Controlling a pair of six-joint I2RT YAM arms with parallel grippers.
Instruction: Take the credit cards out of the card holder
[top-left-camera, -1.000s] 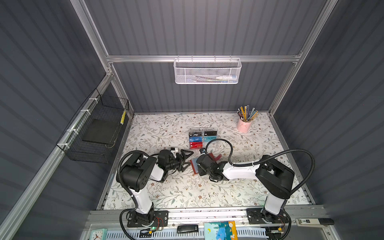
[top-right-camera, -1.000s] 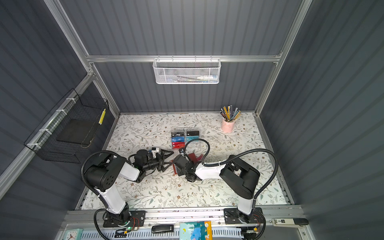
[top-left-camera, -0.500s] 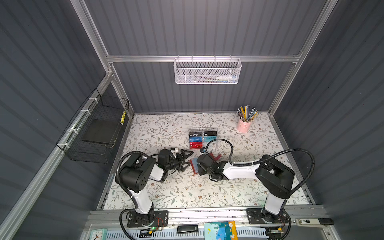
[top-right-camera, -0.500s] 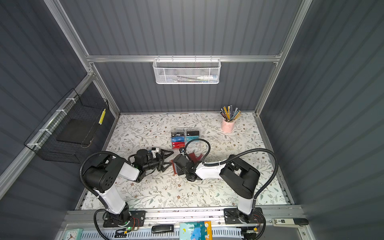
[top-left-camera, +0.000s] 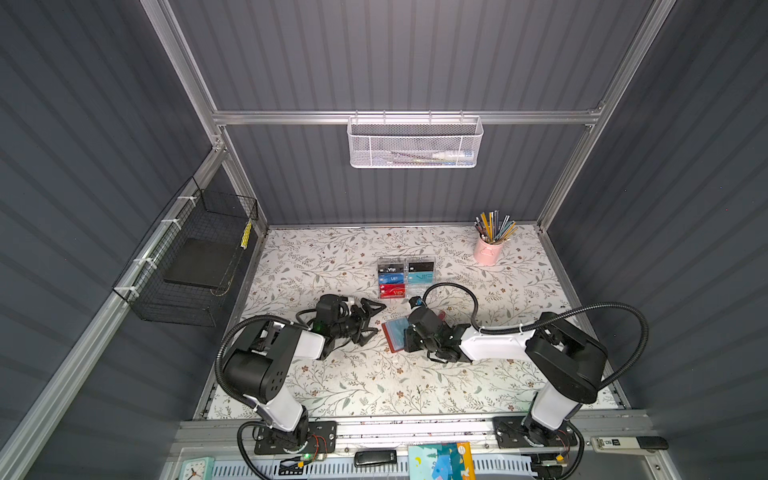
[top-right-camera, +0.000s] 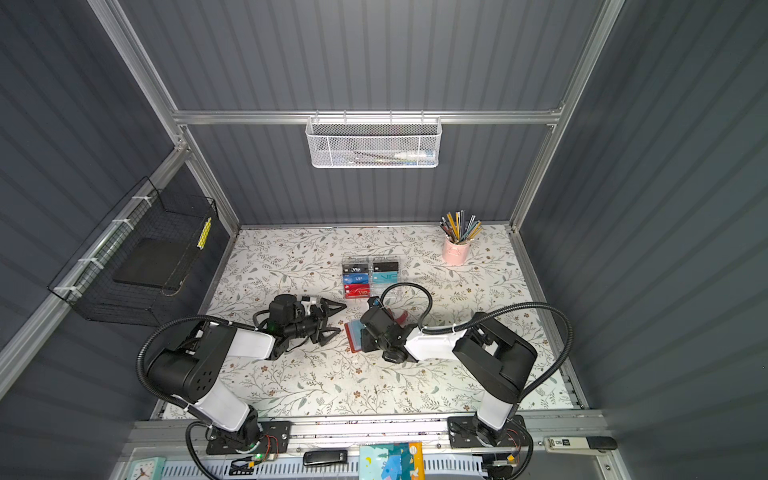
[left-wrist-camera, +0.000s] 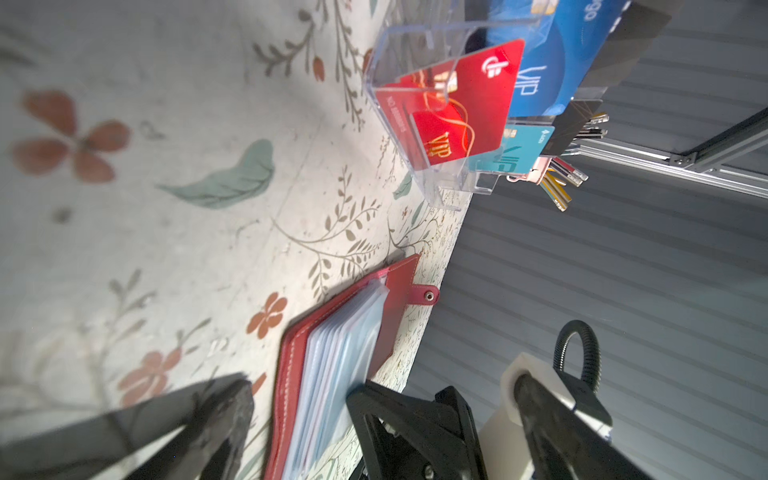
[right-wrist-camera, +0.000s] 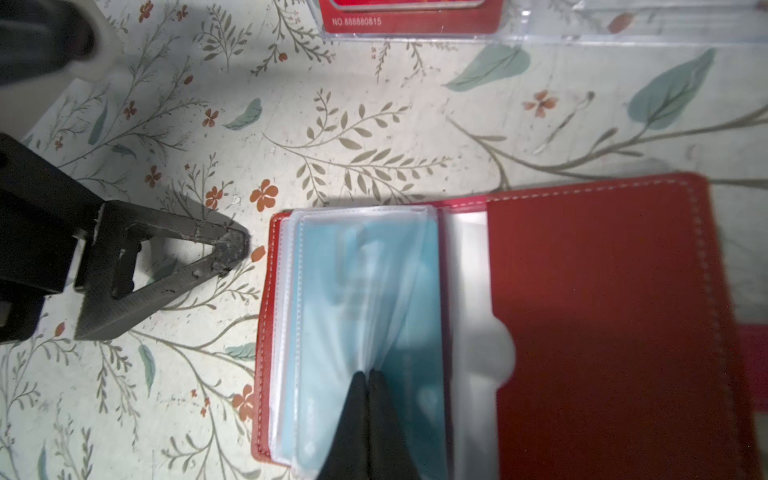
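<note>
The card holder (right-wrist-camera: 602, 291) lies open on the floral table, a red wallet with clear sleeves, and shows in both top views (top-left-camera: 390, 337) (top-right-camera: 352, 337). Light-blue and teal credit cards (right-wrist-camera: 328, 270) sit inside the sleeves. My right gripper (right-wrist-camera: 365, 376) is over the wallet, shut on a bunch of clear sleeves that fan up from its tips. My left gripper (top-left-camera: 377, 319) rests open on the table just left of the wallet. One of its fingers (right-wrist-camera: 224, 245) is close to the red edge, apart from it. The wallet's strap tab (left-wrist-camera: 428, 296) points to the right.
A clear acrylic rack (top-left-camera: 405, 276) with black, blue, red and teal VIP cards stands just behind the wallet. A pink pencil cup (top-left-camera: 488, 251) is at the back right. A white mesh basket (top-left-camera: 413, 143) hangs on the back wall, a black wire basket (top-left-camera: 195, 266) on the left wall.
My right gripper's jaws have closed fully on the sleeves. Both arms have shifted a little, and the left gripper stays open.
</note>
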